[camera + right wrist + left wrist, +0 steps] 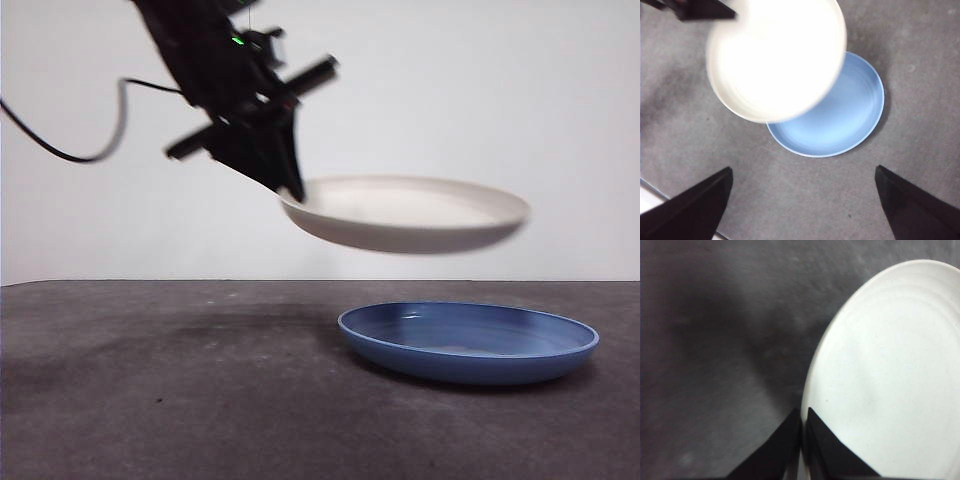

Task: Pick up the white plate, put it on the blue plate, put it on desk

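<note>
Mottled desk, round matte white plate.

front view low, level across desk; wrist views look down; all share white plate.

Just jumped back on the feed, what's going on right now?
The left tool is shut on the rim of the white plate and holds it in the air, above and partly over the blue plate, which sits on the desk. The plates are not touching. The right tool is open and holds nothing.
</note>
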Available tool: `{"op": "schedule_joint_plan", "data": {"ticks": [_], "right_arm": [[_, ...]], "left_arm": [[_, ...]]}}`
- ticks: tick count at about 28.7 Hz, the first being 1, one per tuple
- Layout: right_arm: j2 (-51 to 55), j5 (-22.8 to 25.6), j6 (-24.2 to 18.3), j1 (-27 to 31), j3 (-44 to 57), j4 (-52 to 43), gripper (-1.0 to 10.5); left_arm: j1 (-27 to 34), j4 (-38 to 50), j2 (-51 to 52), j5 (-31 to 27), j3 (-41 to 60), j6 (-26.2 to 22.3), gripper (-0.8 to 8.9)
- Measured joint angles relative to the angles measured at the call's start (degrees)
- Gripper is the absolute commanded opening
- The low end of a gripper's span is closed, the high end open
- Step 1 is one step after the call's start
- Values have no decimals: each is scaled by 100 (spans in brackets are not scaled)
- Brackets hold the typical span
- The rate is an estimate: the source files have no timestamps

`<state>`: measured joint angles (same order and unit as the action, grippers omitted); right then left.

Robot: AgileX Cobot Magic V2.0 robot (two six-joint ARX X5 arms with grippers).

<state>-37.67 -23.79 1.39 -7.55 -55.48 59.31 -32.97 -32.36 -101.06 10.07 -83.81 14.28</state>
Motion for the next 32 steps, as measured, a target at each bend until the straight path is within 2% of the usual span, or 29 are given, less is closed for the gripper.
{"op": "schedule_joint_plan", "data": {"ticks": [12, 22, 24, 27, 28, 32], "right_arm": [[448, 17, 219, 0, -17, 17, 457], [446, 280, 254, 0, -17, 131, 457], [448, 280, 254, 0, -17, 131, 457], [446, 280, 254, 0, -17, 131, 457], [446, 280, 254, 0, -17, 131, 457], [446, 280, 254, 0, -17, 138, 458]], "left_arm": [[-374, -28, -1325, -136, -621, 4, 11], [-446, 59, -1624, -149, -688, 22, 14], [-468, 61, -1624, -160, -688, 22, 78], [-505, 46, -1624, -151, -688, 22, 319], [-509, 46, -1624, -149, -688, 22, 350], [-509, 20, -1611, -136, -691, 22, 350]]}}
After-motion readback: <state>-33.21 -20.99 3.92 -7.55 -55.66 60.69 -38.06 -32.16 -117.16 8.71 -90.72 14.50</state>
